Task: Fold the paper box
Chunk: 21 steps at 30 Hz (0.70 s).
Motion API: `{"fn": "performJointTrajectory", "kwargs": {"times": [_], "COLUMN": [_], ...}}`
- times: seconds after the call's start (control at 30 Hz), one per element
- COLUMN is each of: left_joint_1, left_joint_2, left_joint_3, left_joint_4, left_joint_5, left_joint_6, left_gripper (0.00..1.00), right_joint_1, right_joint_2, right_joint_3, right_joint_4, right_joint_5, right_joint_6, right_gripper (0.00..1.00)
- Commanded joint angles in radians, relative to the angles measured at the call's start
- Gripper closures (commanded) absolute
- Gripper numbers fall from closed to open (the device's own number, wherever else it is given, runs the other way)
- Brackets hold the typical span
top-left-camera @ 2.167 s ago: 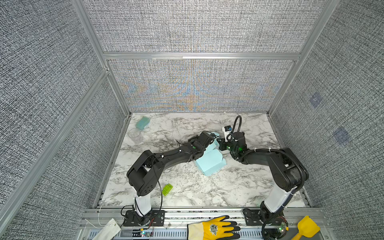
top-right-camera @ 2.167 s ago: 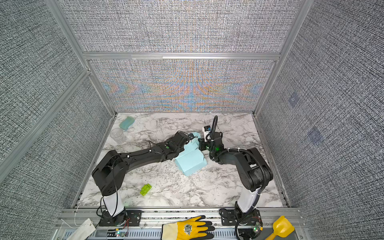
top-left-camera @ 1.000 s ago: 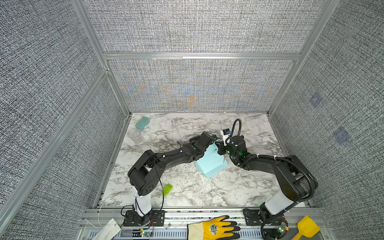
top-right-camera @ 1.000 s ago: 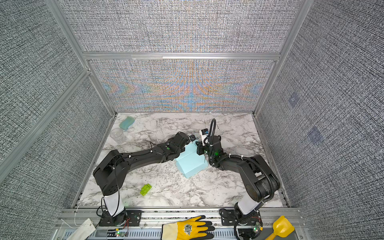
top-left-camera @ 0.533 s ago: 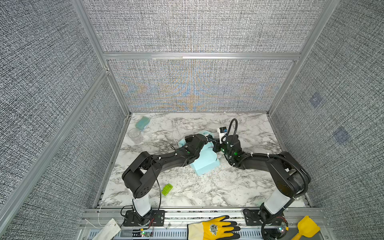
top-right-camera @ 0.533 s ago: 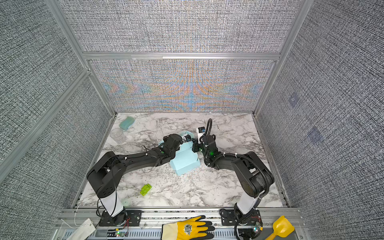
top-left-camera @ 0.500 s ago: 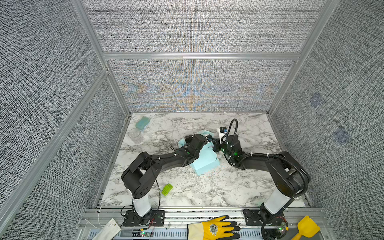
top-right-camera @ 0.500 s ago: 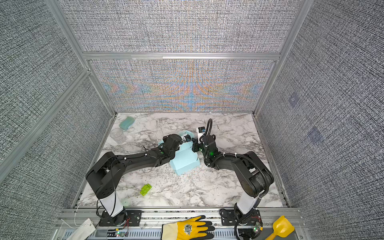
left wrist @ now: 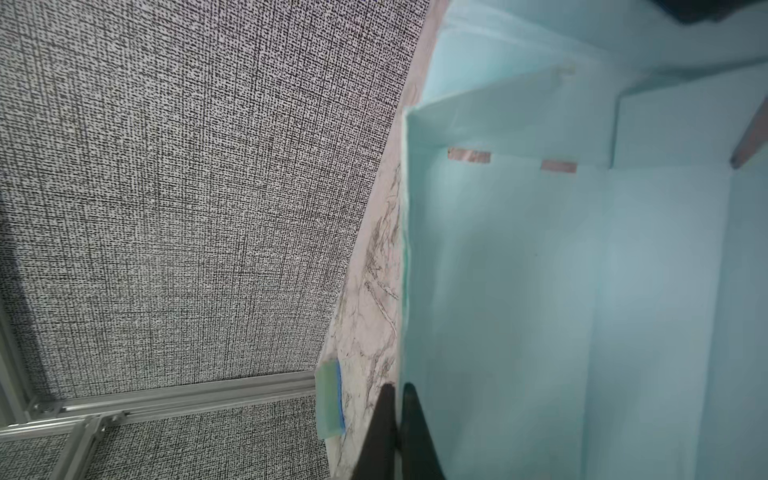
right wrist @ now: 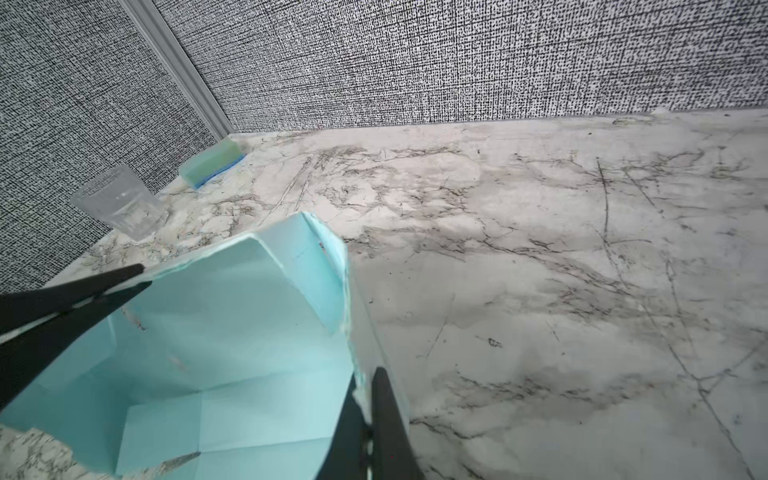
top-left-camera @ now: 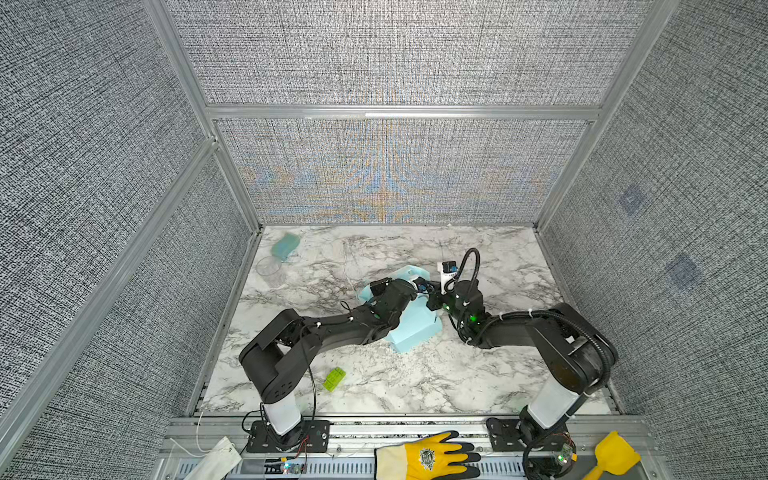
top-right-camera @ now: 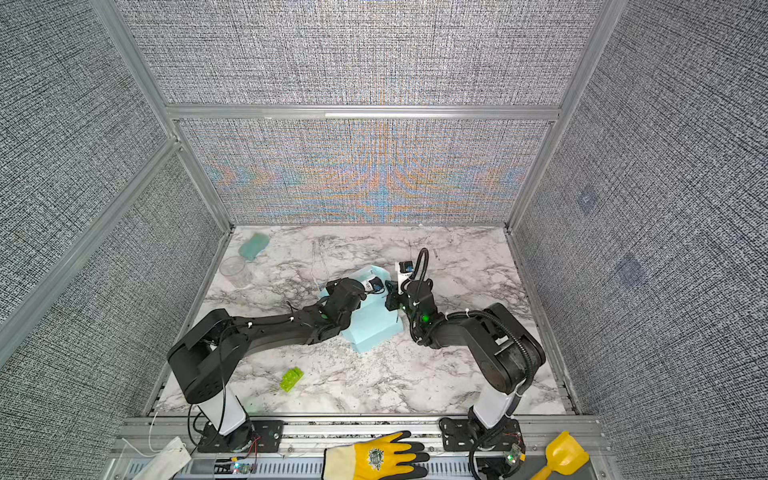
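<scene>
Marble tabletop [top-left-camera: 415,382]: one paper box [top-left-camera: 415,328]; left fingers [left wrist: 380,432], right fingers [right wrist: 388,419] each pinching its wall.

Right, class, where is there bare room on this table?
Bare table: far right, between back wall and right arm; front, from green brick to that arm's base. Crowded: centre, left gripper and right gripper pinching the paper box; far-left corner, sponge and cup.

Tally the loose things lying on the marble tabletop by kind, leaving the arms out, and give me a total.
paper box: 1
sponge: 1
clear cup: 1
green toy brick: 1
Total: 4
</scene>
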Motion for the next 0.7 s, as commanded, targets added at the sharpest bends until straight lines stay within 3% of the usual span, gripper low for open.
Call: {"fn": "performJointTrajectory", "kwargs": {"times": [0.0, 0.43, 0.67], "left_joint_1": [-0.015, -0.053, -0.065], "left_joint_2": [0.01, -0.007, -0.009], "left_joint_3": [0.012, 0.074, 0.073], "left_joint_4": [-0.023, -0.24, -0.271], "left_joint_5": [-0.001, 0.05, 0.052], "left_joint_6": [-0.072, -0.236, -0.284], "left_gripper": [1.0, 1.0, 1.0], "right_joint_1": [0.006, 0.021, 0.041], "right_joint_2": [-0.002, 0.0, -0.011], "right_joint_3": [-0.008, -0.06, -0.072], "right_joint_4": [0.059, 0.084, 0.087], "right_joint_5": [0.012, 0.029, 0.025], "right_joint_6": [0.013, 0.014, 0.032], "right_gripper": [1.0, 1.0, 1.0]}}
